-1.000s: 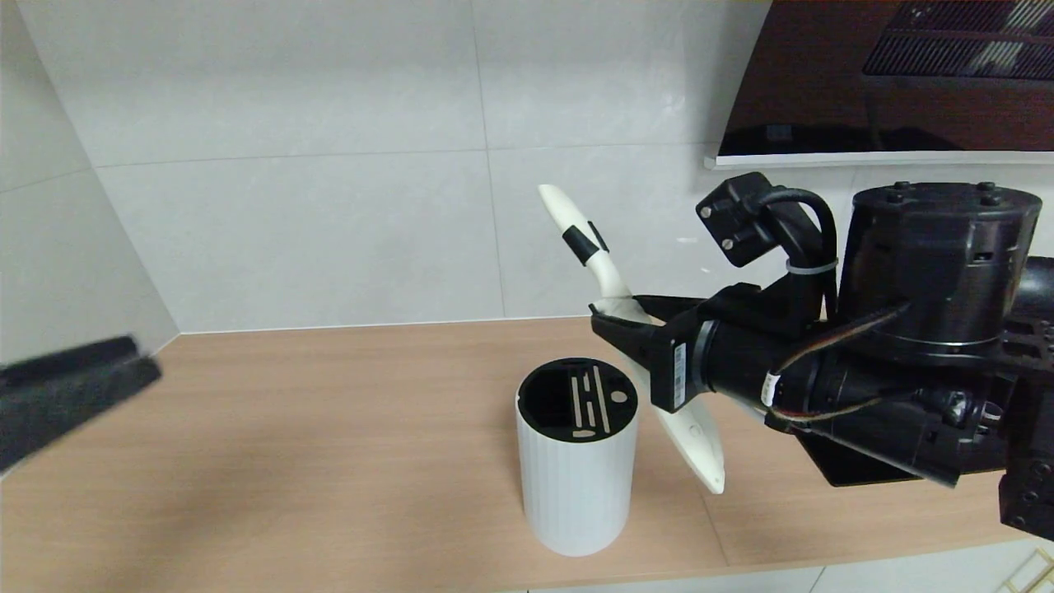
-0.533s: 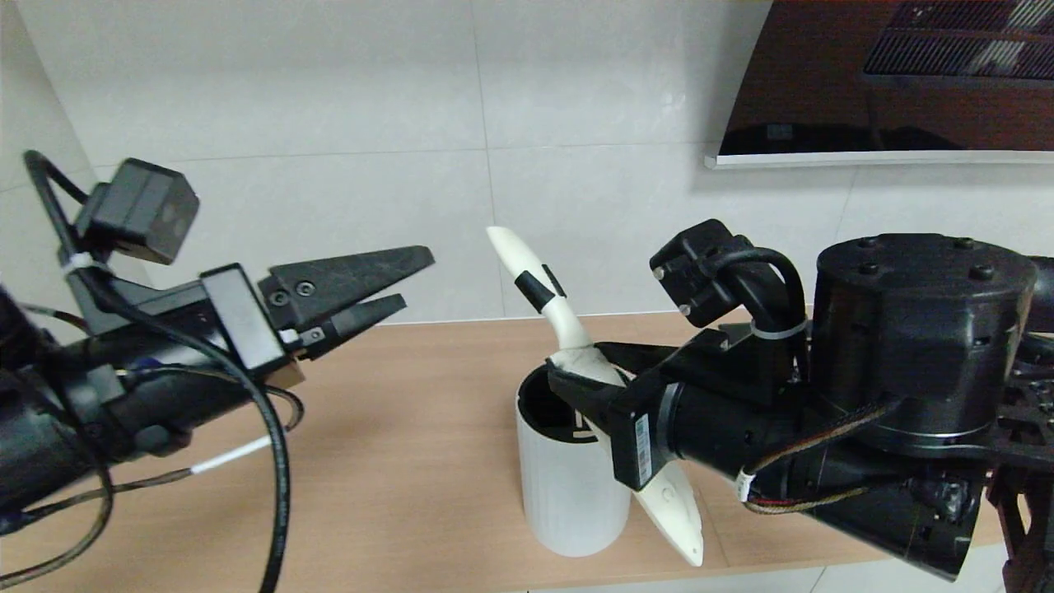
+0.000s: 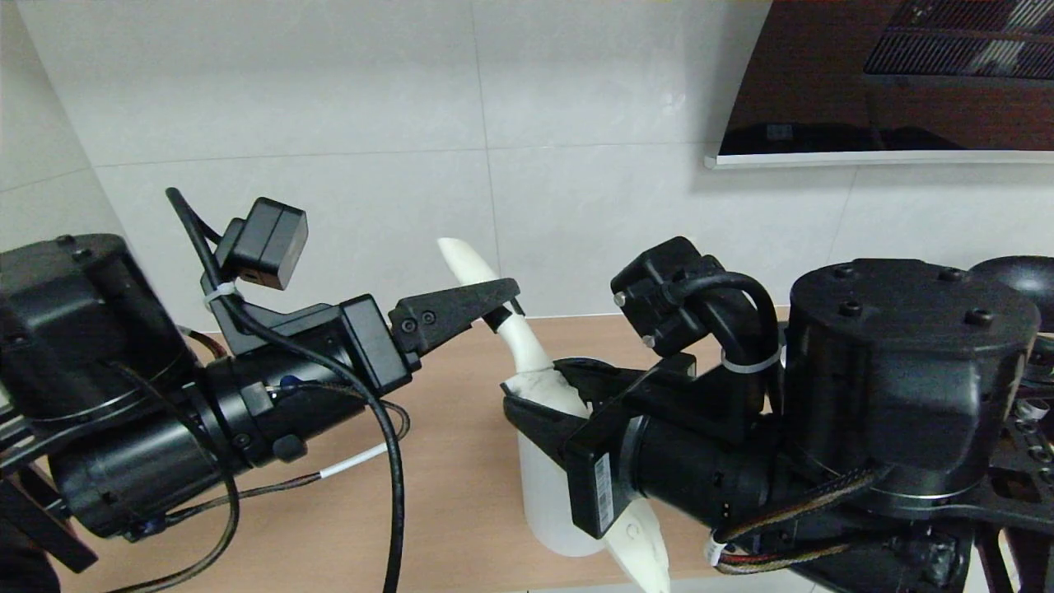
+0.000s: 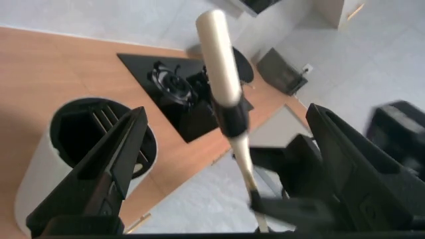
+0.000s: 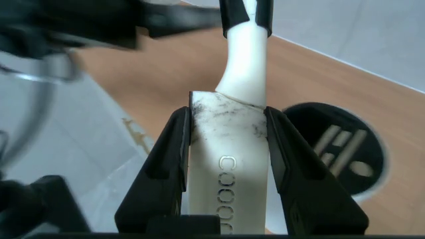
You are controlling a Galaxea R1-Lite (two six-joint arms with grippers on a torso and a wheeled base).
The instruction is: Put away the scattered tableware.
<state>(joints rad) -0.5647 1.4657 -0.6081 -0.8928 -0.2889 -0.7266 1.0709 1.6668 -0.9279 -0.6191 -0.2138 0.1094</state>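
wood tabletop (image 3: 461, 494), white slotted holder (image 3: 545, 511) right under the right pincer (image 5: 229, 133), which is clamped on the white spatula (image 3: 527, 352) at its neck. left pincer (image 4: 227, 116) gapes wide around the handle by the black band (image 5: 247, 14). looks like light, stiff, slick plastic, so i'd grab the handle.

Inventory for you, the operator:
- one white rice paddle (image 3: 525, 354), with one black band (image 4: 234, 121) on its handle
- one white cylindrical utensil holder (image 3: 547, 511)
- two grippers, the left gripper (image 3: 501, 306) and the right gripper (image 3: 547, 392)
- one wooden countertop (image 3: 449, 494)
- one dark range hood (image 3: 889, 82)
- one black gas hob (image 4: 176, 89), on which you can make out one burner
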